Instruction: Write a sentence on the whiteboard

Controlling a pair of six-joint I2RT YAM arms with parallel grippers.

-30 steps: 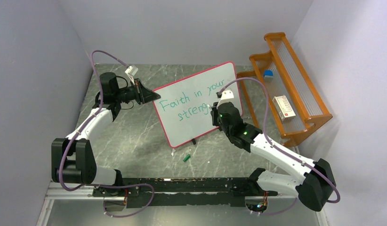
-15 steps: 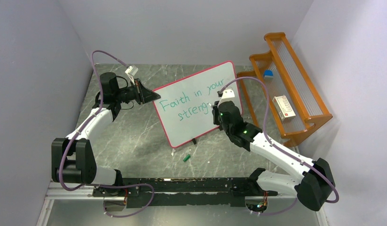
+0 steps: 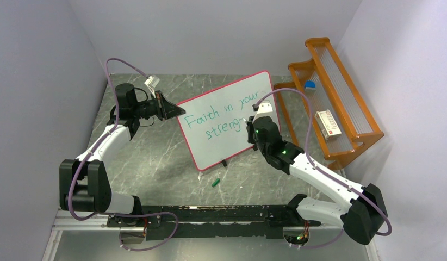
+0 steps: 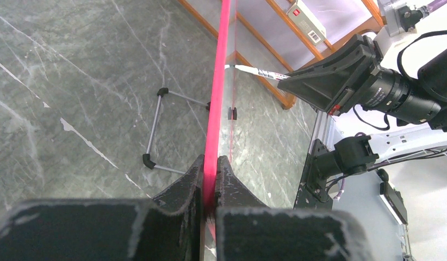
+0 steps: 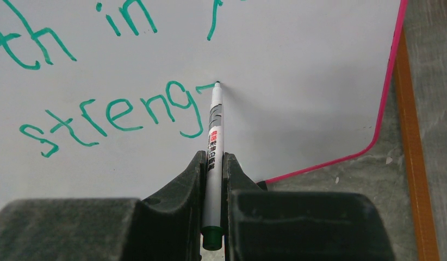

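The whiteboard stands tilted on the table, white with a thin pink frame. My left gripper is shut on its left edge, and the pink frame runs away from between the jaws. The sentence reads "Faith in your" and below it "streng", in green. My right gripper is shut on a white marker. Its tip touches the board at the end of a short green stroke just right of the "g". From above, the right gripper is at the board's right half.
An orange wooden rack stands right of the board, holding a white box and a small blue item. A green marker cap lies on the table in front of the board. The board's wire stand rests behind it.
The right arm has shifted a little to the right along the board with the marker. The left arm and the board have not moved.
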